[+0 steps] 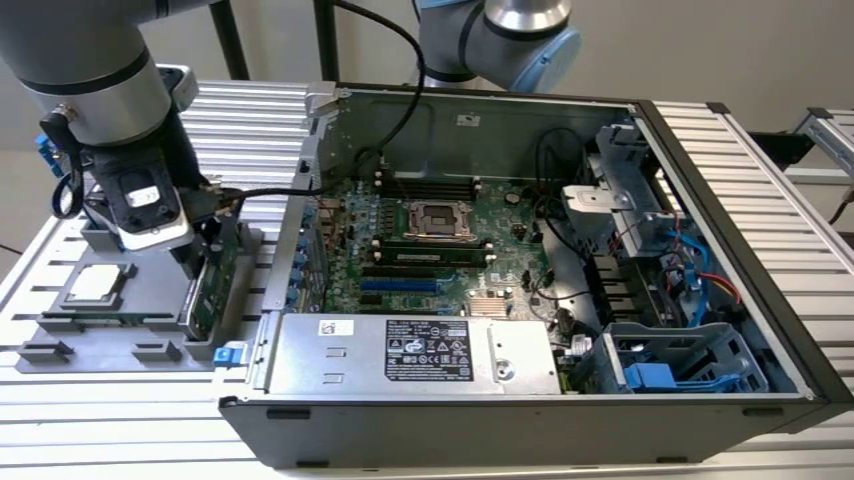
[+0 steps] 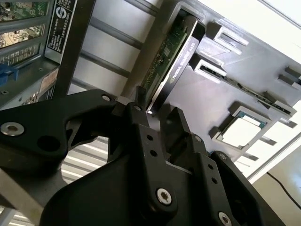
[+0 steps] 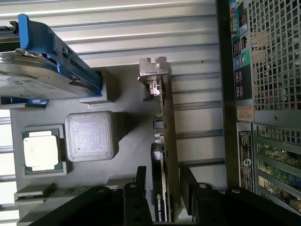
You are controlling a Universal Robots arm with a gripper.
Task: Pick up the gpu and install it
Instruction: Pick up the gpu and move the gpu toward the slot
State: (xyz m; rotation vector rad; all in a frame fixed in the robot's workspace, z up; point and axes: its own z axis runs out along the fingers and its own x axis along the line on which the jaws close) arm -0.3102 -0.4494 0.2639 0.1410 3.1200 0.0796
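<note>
The gpu (image 1: 203,290) stands on its long edge in a slot of the grey parts tray (image 1: 80,335), on the exterior view's left beside the open computer case. In both wrist views the gpu (image 3: 168,113) (image 2: 171,54) shows a black cooler, in the second also a green board, and in the first a silver bracket at its far end. My gripper (image 1: 203,240) has come down over the card's top edge. In both wrist views the gripper (image 3: 163,175) (image 2: 155,107) has one black finger on each side of the card, open with narrow gaps. The card rests in its slot.
The open computer case (image 1: 694,180) lies on the exterior view's right, with its motherboard (image 1: 427,240) facing up and a power supply (image 1: 400,350) in front. The tray also carries a square processor chip (image 3: 41,149) and a hard drive with blue rails (image 3: 42,70). Another arm (image 1: 514,40) stands behind the case.
</note>
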